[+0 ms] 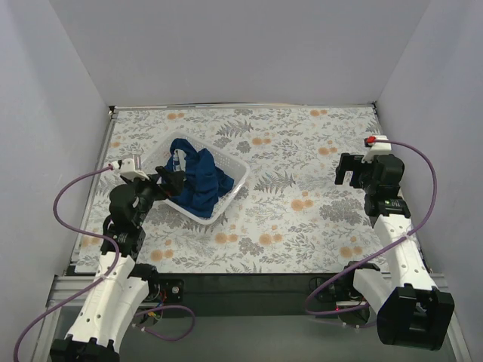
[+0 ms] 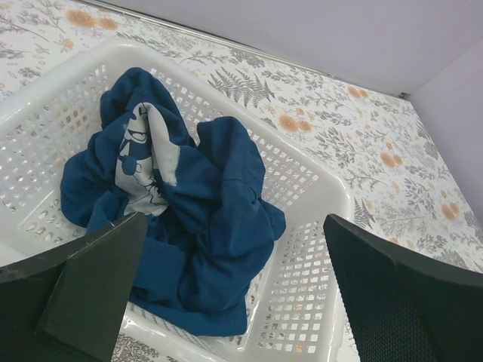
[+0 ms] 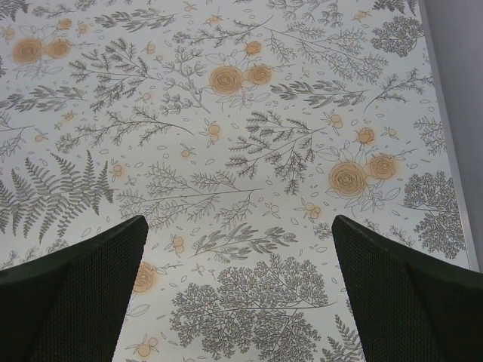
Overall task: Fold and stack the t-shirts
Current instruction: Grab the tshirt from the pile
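One dark navy-blue t-shirt [image 1: 198, 181] lies crumpled in a heap inside a white mesh basket [image 1: 242, 173] and fills most of it. The basket sits on the left half of the floral desk [image 1: 302, 151], turned at an angle to the desk's edges. In the left wrist view the cloth is bunched in loose folds, with one part draped up against the basket's far wall. A light grey print [image 2: 139, 154] shows in a twisted strip between the folds, only partly visible.

The left tool [image 1: 167, 182] is at the basket's near-left side, pointing in toward the heap. Its jaws stand wide apart and grip nothing. In its own camera the two dark fingers [image 2: 94, 283] frame the t-shirt from either side of the picture, with the cloth lying beyond and between them. Whether a finger touches the basket rim I cannot tell.

The right tool [image 1: 349, 170] is well apart from the basket, over the right half of the desk near the side wall. It too is spread wide and empty — between its fingers [image 3: 83, 290] only the fern-and-orange-flower pattern of the desk shows. A purple cable [image 1: 423, 162] loops from its wrist down toward the arm's base.
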Available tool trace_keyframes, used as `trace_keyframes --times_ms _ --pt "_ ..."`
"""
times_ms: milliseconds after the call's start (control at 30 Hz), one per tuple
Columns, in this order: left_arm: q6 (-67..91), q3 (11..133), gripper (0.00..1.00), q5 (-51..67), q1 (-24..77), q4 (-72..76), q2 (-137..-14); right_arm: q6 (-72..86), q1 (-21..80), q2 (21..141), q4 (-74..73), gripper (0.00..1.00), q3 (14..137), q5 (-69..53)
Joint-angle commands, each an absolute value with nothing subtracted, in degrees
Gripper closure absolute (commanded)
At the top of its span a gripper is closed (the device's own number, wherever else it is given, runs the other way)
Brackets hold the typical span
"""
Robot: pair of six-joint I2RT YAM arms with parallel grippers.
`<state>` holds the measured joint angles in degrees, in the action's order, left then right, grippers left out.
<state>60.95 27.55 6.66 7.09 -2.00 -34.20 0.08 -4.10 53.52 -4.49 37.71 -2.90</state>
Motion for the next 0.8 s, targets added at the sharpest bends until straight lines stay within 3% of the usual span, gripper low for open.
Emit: trace_keyframes --times_ms 0,67,200,233,400,500,767 --pt "63.36 28.91 0.02 9.75 7.21 -1.41 -35.50 0.62 -3.96 53.26 -1.67 0.01 39.81 -3.68" --pt "65.03 30.49 0.02 12.99 7.21 -2.28 -38.30 -4.02 -3.96 53.00 -2.19 0.01 41.22 -7.36" --pt "70.91 40.83 0.07 14.41 7.21 -8.16 -47.97 -26.58 -3.96 53.70 -10.32 0.02 41.75 -38.38" --pt "72.15 42.52 0.09 14.76 7.21 -9.22 -50.08 -27.94 -3.96 53.88 -11.07 0.02 41.31 -40.15" --pt "75.23 53.33 0.26 15.05 7.64 -14.32 -67.62 -28.13 -4.22 54.93 -10.99 0.02 38.84 -41.23" --pt "74.01 62.11 0.27 10.65 11.41 -18.80 -75.47 -27.95 -4.31 54.58 -10.99 0.02 38.58 -43.14" --pt "69.35 80.67 0.28 -14.66 20.91 -31.89 -99.04 -27.33 -4.48 53.61 -11.07 0.02 38.67 -41.23"
